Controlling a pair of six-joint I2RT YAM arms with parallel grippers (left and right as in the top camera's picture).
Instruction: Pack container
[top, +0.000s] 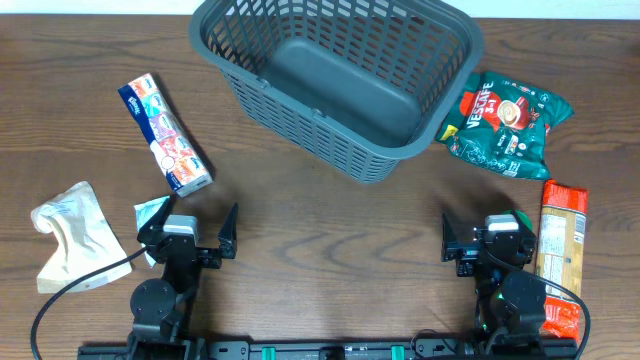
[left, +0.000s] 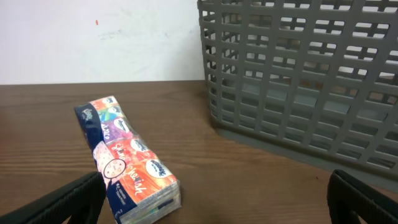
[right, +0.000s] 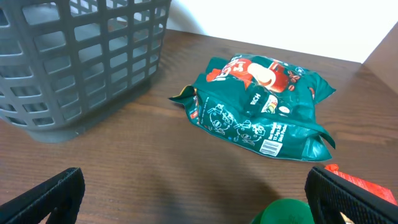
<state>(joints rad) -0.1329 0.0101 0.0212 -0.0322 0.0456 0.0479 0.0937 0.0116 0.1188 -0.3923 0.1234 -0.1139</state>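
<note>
At table's far centre: container (top: 300, 125) empty, set askew, within reach of both arms. Left gripper (top: 188, 230) spread wide, holding nothing, facing tissue pack (top: 165, 135), probably to line up a pick. Right gripper (top: 487, 235) likewise wide, empty, facing green coffee bag (top: 505, 125) just beside container. Nothing packed yet.
</note>
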